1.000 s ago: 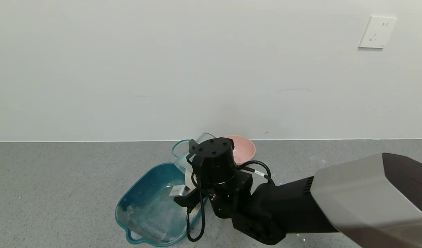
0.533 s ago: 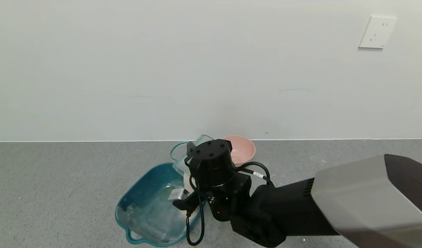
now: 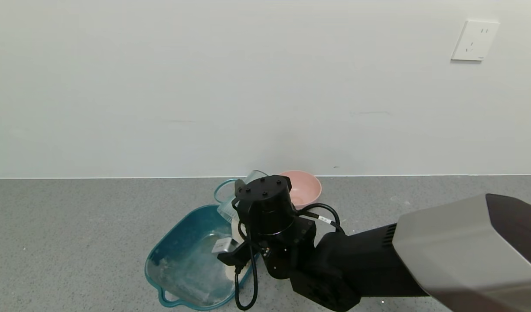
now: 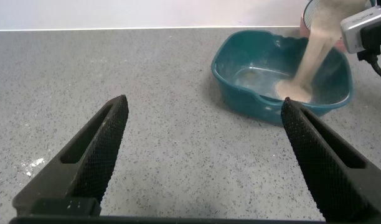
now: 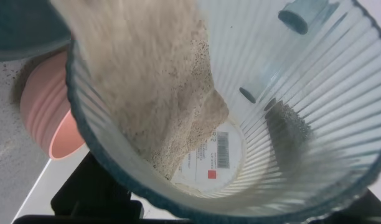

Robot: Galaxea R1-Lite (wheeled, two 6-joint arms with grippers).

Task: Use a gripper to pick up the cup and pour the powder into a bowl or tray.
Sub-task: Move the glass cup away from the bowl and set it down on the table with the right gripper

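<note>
Low in the middle of the head view, our right gripper (image 3: 248,225) is gripping the tilted cup (image 3: 235,201) over the teal tray (image 3: 178,249), powder (image 4: 312,53) streaming in, so we're keeping the tilt steady, left gripper (image 4: 203,155) idling agape.

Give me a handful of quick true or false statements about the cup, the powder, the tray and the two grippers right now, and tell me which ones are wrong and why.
1. The right gripper holds the cup tilted over the tray. True.
2. Powder is streaming into the pink bowl. False: it falls into the teal tray.
3. The left gripper is shut on the tray's handle. False: it is open, apart from the tray, above bare counter.
4. Some powder is left inside the cup. True.
5. The pink bowl sits inside the tray. False: it stands on the counter beyond the tray.
</note>
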